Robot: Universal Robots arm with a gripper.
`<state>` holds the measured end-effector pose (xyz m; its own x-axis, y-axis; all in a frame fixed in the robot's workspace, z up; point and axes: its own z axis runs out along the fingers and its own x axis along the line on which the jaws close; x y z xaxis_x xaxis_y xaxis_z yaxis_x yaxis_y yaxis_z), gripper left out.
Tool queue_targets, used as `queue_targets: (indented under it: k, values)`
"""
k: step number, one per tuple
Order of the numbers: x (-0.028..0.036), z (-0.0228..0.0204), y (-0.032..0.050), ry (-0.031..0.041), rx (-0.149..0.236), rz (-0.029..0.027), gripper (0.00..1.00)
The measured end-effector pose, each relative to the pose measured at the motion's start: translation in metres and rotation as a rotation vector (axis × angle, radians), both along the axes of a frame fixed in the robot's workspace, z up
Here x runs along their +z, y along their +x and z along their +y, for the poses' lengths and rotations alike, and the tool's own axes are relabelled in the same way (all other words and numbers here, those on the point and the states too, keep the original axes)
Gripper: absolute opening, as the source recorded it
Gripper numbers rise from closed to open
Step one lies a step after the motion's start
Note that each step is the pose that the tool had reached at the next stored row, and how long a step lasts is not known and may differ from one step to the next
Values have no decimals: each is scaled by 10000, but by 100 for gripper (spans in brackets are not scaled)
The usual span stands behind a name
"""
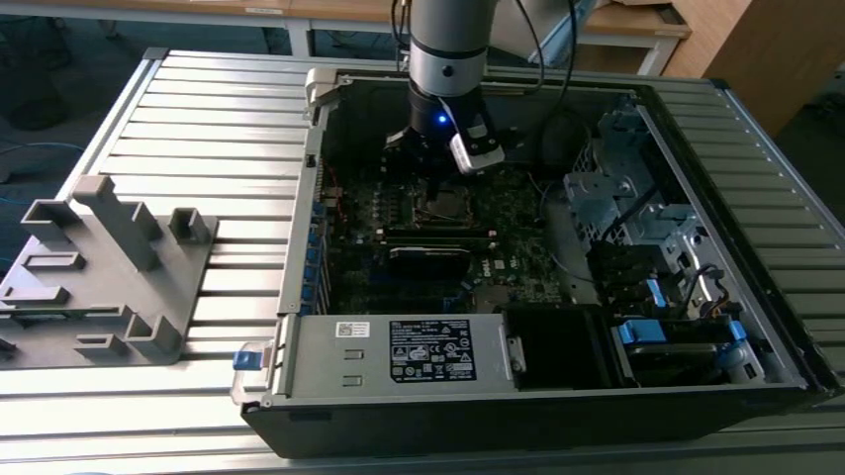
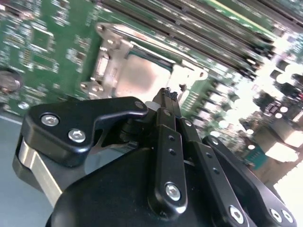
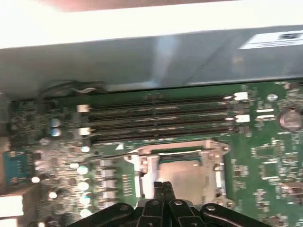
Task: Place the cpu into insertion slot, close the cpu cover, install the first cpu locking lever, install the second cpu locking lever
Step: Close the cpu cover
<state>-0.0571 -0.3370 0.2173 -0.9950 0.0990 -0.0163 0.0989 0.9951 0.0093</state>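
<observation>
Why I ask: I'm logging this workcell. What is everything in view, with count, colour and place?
computer case: one, black, open, on the table.
table: one, silvery, slatted, under the case.
fixture: one, grey, on the table at the exterior view's left.
motherboard: one, green, inside the case.
cpu cover: one, silvery, framing the cpu.
cpu: one, grey-bronze, in the cover's window.
memory slots: four, black, beside the cover.
arm: one, silvery, reaching into the case.
gripper: one, black, fingers together, at the cover's edge.

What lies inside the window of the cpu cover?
The cpu shows through the cpu cover, its dull metallic top plain. The insertion slot beneath is covered by it; the gripper hides one edge.
</observation>
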Motion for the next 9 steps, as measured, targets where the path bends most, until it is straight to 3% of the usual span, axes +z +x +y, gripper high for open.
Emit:
queue_targets:
  k: [5,9]
  values:
    - [-1,0,153,0,0,10,11]
    - [-1,0,192,2,0,11,11]
